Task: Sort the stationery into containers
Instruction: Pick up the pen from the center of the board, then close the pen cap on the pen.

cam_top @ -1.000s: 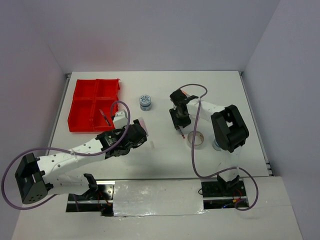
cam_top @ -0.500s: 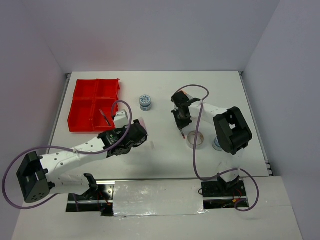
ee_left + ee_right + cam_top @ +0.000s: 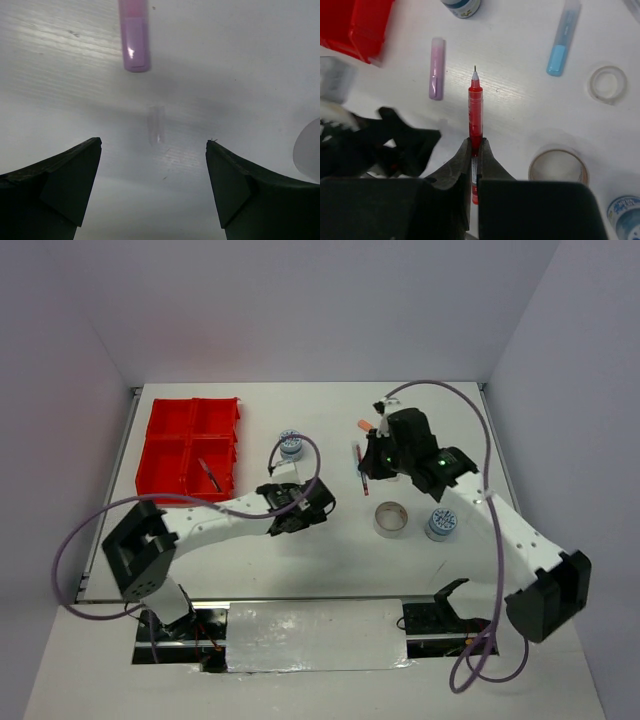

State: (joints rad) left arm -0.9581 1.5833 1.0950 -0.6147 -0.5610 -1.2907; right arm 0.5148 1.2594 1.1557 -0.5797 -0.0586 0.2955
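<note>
Right pincer [image 3: 475, 143]: clamped tight on thin red pen [image 3: 475, 107], tip pointing away from the fingers.
Left pincer [image 3: 152, 145]: spread wide, holding nothing; short purple marker [image 3: 134, 35] flat on white table [image 3: 250, 60] just ahead, apart from the fingers.
Around: light-blue marker [image 3: 562, 45], small clear tape roll [image 3: 606, 84], bigger tape roll [image 3: 557, 167], round blue-lidded tub [image 3: 291, 444], second blue-lidded tub [image 3: 441, 523], all loose.
Container: red four-compartment plastic tray [image 3: 150, 445], far left; one thin pen [image 3: 208, 473] in near-right compartment, colour unclear.
</note>
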